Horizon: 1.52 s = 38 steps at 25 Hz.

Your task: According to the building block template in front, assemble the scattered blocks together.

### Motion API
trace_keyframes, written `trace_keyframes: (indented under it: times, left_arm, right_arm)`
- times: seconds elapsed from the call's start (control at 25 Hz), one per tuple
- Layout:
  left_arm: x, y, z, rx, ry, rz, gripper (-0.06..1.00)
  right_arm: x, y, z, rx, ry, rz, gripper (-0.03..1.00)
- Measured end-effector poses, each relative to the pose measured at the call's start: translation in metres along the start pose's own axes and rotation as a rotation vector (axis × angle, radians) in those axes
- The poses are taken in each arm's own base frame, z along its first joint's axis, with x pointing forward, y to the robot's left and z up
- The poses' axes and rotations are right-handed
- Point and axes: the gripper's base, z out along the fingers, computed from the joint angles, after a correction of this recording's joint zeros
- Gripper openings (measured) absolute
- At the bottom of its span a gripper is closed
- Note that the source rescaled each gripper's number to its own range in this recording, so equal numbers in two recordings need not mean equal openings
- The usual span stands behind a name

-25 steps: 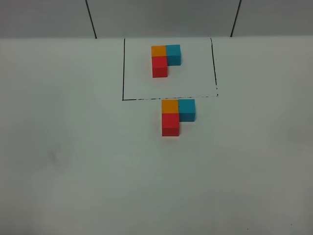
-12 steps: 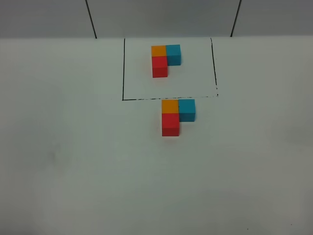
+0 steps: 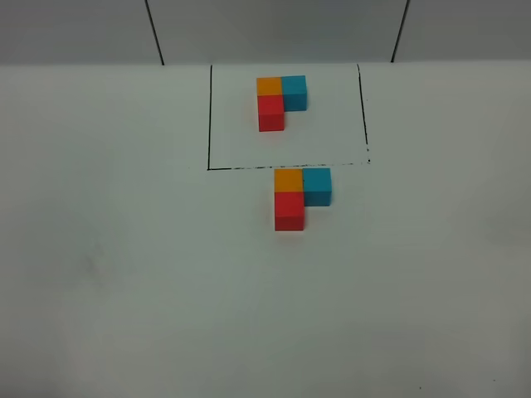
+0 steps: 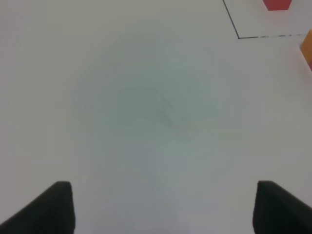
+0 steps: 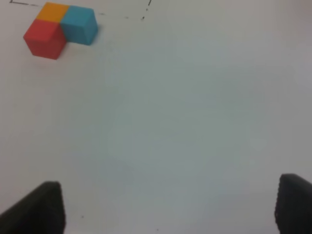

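The template's orange (image 3: 269, 85), blue (image 3: 294, 91) and red (image 3: 271, 113) cubes form an L inside the black drawn rectangle (image 3: 209, 116) at the back. Just in front of the frame, the loose orange cube (image 3: 289, 180), blue cube (image 3: 317, 186) and red cube (image 3: 289, 211) sit together in the same L. They also show in the right wrist view: orange (image 5: 53, 11), blue (image 5: 78, 24), red (image 5: 44, 38). Neither gripper shows in the high view. My left gripper (image 4: 163, 207) and right gripper (image 5: 168, 207) are open and empty, with fingertips (image 4: 53, 207) (image 5: 295, 202) far apart over bare table.
The white table (image 3: 149, 274) ends at a grey wall with two dark seams (image 3: 154, 33). In the left wrist view the frame's corner line (image 4: 238, 36), a red cube edge (image 4: 277, 4) and an orange cube edge (image 4: 307, 48) show.
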Motion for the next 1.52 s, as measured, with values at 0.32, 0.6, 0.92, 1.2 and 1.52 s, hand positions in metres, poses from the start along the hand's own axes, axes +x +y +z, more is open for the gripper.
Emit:
trace_keyframes:
  times: [0.32, 0.6, 0.92, 1.2, 1.52]
  left_arm:
    - [0.0000, 0.0000, 0.0000, 0.000, 0.000, 0.000, 0.61]
    - [0.0000, 0.0000, 0.0000, 0.000, 0.000, 0.000, 0.61]
    - [0.0000, 0.0000, 0.0000, 0.000, 0.000, 0.000, 0.61]
    - [0.0000, 0.0000, 0.0000, 0.000, 0.000, 0.000, 0.61]
    - [0.0000, 0.0000, 0.0000, 0.000, 0.000, 0.000, 0.61]
  right_arm:
    - [0.0002, -0.0037, -0.0003, 0.041, -0.002, 0.034, 0.75]
    - [0.0002, -0.0037, -0.0003, 0.040, -0.002, 0.030, 0.75]
    - [0.0050, -0.0037, -0.0069, 0.085, -0.054, 0.055, 0.75]
    - [0.0062, -0.0036, -0.0088, 0.129, -0.068, 0.080, 0.75]
    - [0.0062, -0.0036, -0.0088, 0.146, -0.068, 0.089, 0.75]
